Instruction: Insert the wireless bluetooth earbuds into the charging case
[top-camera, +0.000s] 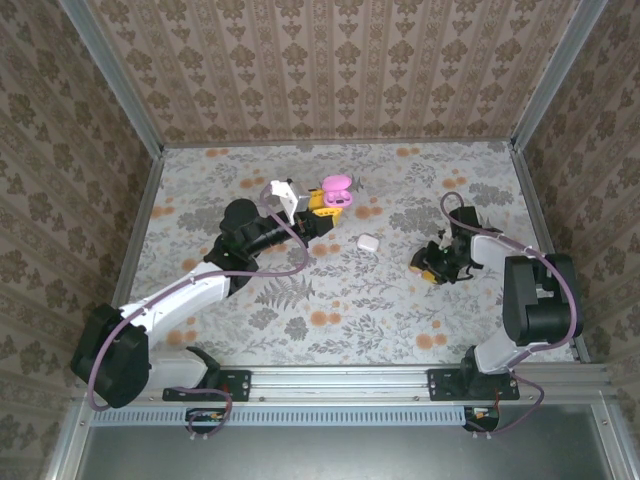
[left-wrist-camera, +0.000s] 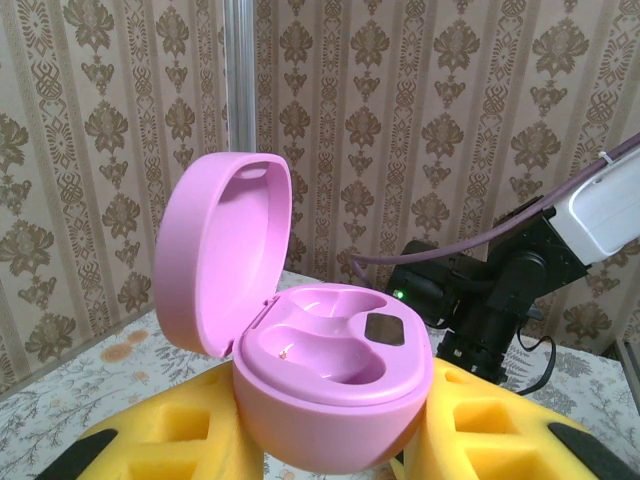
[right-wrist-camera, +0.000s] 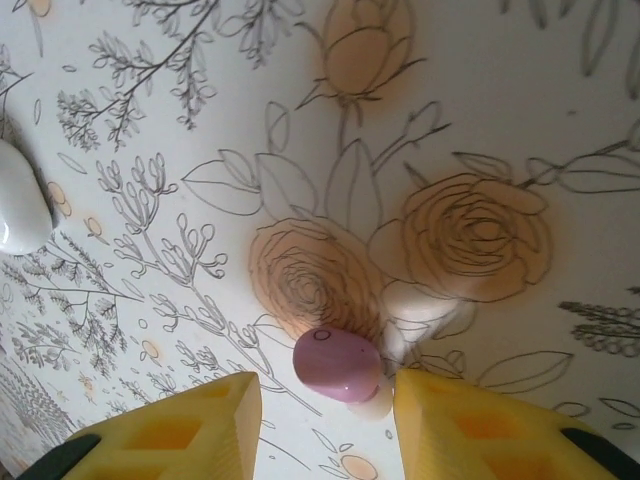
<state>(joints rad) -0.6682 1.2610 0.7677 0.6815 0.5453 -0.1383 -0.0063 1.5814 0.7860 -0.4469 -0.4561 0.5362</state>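
The charging case (left-wrist-camera: 330, 395) is glossy pink with its lid (left-wrist-camera: 225, 250) swung up, and both wells are empty. My left gripper (left-wrist-camera: 328, 445) is shut on its base between yellow fingers (left-wrist-camera: 170, 440) and holds it above the table; the case (top-camera: 337, 189) and that gripper (top-camera: 322, 203) sit at back centre. A pinkish earbud (right-wrist-camera: 337, 364) lies on the table between the fingers of my right gripper (right-wrist-camera: 325, 382), which stands open around it with a gap on the left. A white charging case lies between the arms and shows as a white shape (right-wrist-camera: 18, 210) at the left edge.
The floral tablecloth (top-camera: 330, 300) covers the table, with patterned walls on three sides. The right arm (left-wrist-camera: 500, 290) stands behind the case in the left wrist view. My right gripper (top-camera: 433, 265) rests low on the cloth at right of centre.
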